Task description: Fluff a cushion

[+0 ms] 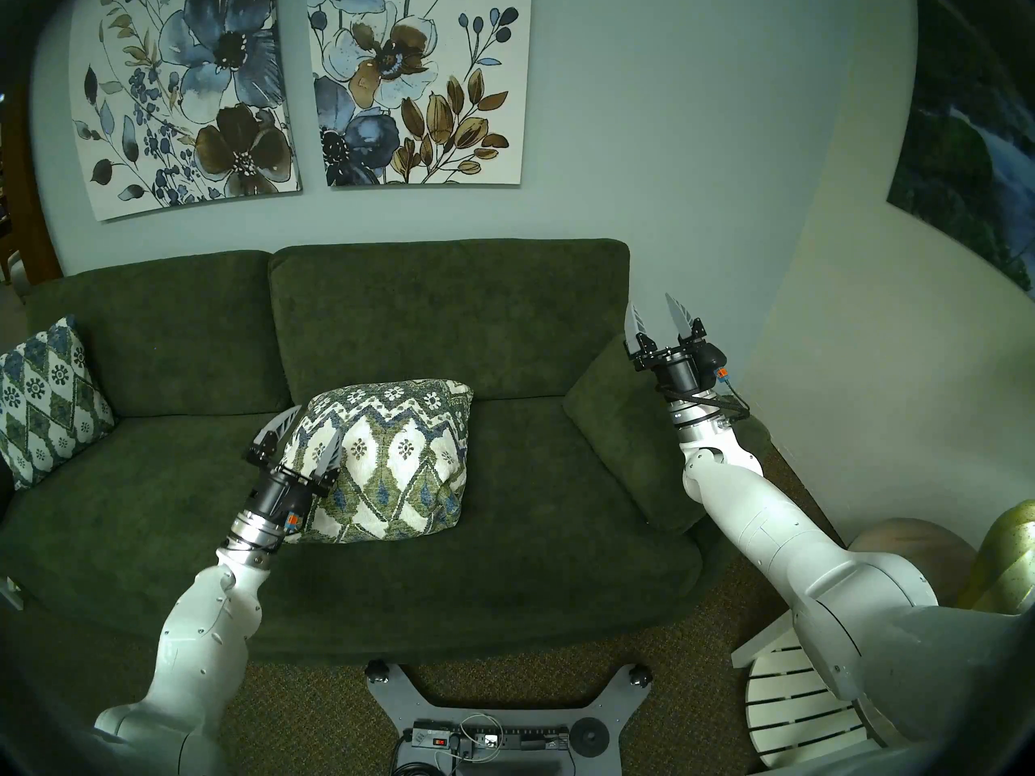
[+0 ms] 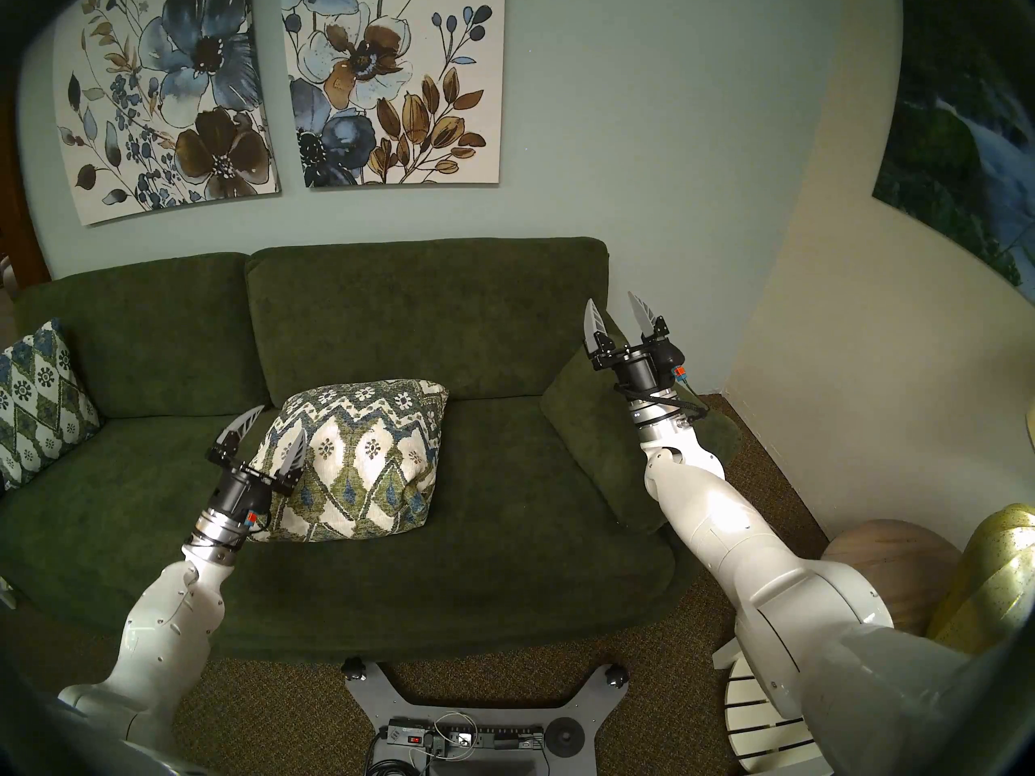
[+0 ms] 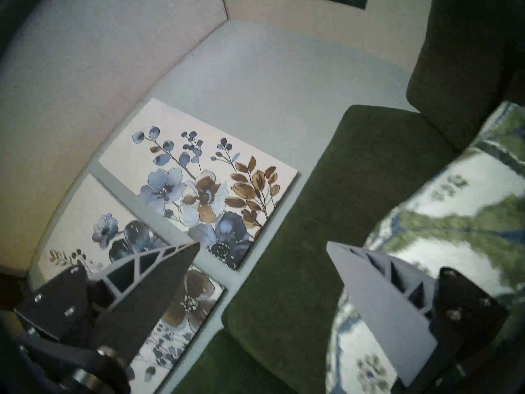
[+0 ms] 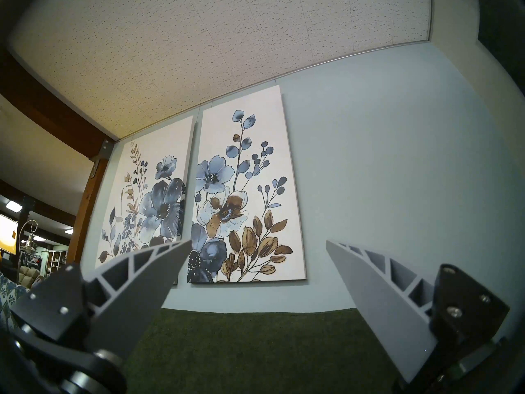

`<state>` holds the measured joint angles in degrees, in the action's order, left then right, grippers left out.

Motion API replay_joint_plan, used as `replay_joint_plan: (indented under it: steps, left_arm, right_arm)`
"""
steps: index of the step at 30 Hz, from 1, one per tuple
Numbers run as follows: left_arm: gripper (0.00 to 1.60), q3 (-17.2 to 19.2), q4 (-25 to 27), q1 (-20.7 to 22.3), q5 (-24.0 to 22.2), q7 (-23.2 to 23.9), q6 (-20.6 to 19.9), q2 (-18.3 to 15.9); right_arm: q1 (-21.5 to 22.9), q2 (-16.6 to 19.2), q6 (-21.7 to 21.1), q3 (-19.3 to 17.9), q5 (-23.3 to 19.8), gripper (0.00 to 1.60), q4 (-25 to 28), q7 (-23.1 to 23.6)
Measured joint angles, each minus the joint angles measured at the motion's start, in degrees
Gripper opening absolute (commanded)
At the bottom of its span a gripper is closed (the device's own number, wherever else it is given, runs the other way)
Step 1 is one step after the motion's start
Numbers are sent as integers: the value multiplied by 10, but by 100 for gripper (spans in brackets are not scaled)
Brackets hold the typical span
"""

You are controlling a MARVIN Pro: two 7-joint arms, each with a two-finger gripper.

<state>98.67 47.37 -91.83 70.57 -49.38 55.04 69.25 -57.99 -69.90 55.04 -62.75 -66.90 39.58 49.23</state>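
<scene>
The cushion (image 1: pixel 403 461) (image 2: pixel 358 461), white with green and blue diamonds, leans upright in the middle of the green sofa seat (image 1: pixel 532 506). My left gripper (image 1: pixel 318 422) (image 2: pixel 283 419) is open at the cushion's left edge. One finger lies in front of the cushion's face, the other over the seat to its left. In the left wrist view the cushion (image 3: pixel 454 214) fills the right side, and sofa, wall and paintings show between the fingers of the left gripper (image 3: pixel 262 242). My right gripper (image 1: pixel 650 300) (image 2: pixel 610 296) (image 4: pixel 259 241) is open and raised near the sofa's right end, holding nothing.
A smaller, bluer patterned pillow (image 1: pixel 45 399) sits at the sofa's left end. A plain green cushion (image 1: pixel 616 439) leans at the right end under my right arm. A white slatted table (image 1: pixel 784 713), a wooden ball (image 1: pixel 907 545) and a gold vase (image 1: pixel 1008 556) stand at right.
</scene>
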Motion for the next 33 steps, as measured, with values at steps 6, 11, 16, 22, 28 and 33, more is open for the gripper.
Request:
replay_joint_plan:
  steps: [6,11,16,22,28,33]
  left_arm:
    - [160,5,-39,-36,-20,0,0,7]
    - [160,8,-40,-80,-44,-1,0,8]
    - [160,8,-5,-119,-68,-1,0,1]
    - [160,-20,41,-153,-104,4,0,-1]
    - [160,-68,48,-167,-161,41,0,0]
    - [160,-91,0,-152,-214,93,0,-10]
  right_arm:
    - [0,0,0,0,0,160,0,0]
    - [0,0,0,0,0,160,0,0]
    - [0,0,0,0,0,160,-1,0]
    - [0,0,0,0,0,160,-1,0]
    - [0,0,0,0,0,160,-1,0]
    - [0,0,0,0,0,160,-1,0]
